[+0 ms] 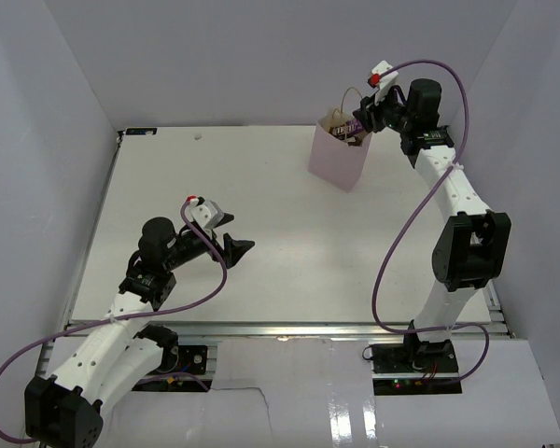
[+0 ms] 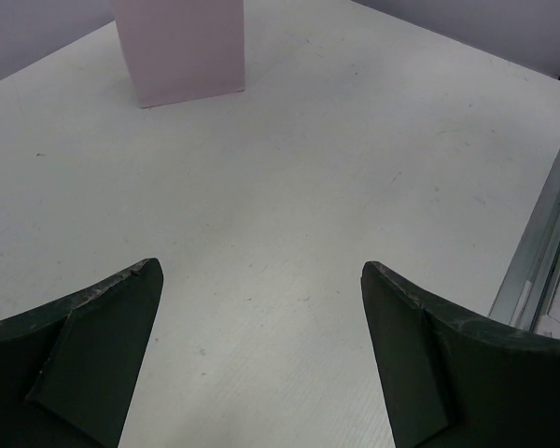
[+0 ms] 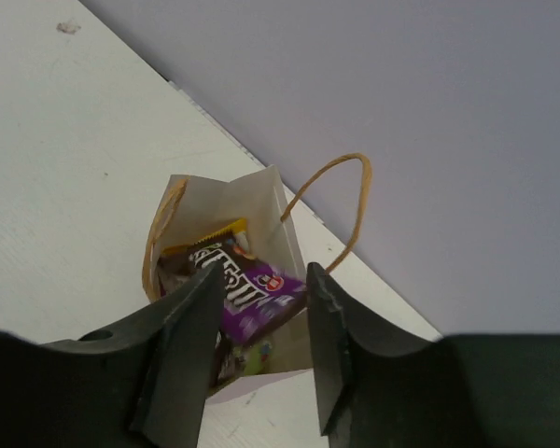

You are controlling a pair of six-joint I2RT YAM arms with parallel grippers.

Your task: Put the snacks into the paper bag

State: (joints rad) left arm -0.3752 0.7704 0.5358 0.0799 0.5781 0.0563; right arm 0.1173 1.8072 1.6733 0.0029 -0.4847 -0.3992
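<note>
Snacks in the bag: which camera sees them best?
Right wrist view: it looks down into the open paper bag at the snacks. Top view shows only a bit of purple wrapper and dark bits at its mouth; left wrist view, just the bag's outside.

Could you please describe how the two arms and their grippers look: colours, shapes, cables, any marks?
The left arm and the right arm have white boxy links joined by black rounded joints. A thin purple cable loops loosely along each. The left gripper and the right gripper each have two dark wedge-shaped fingers, scuffed at the edges, and a small white camera block with a red spot.
</note>
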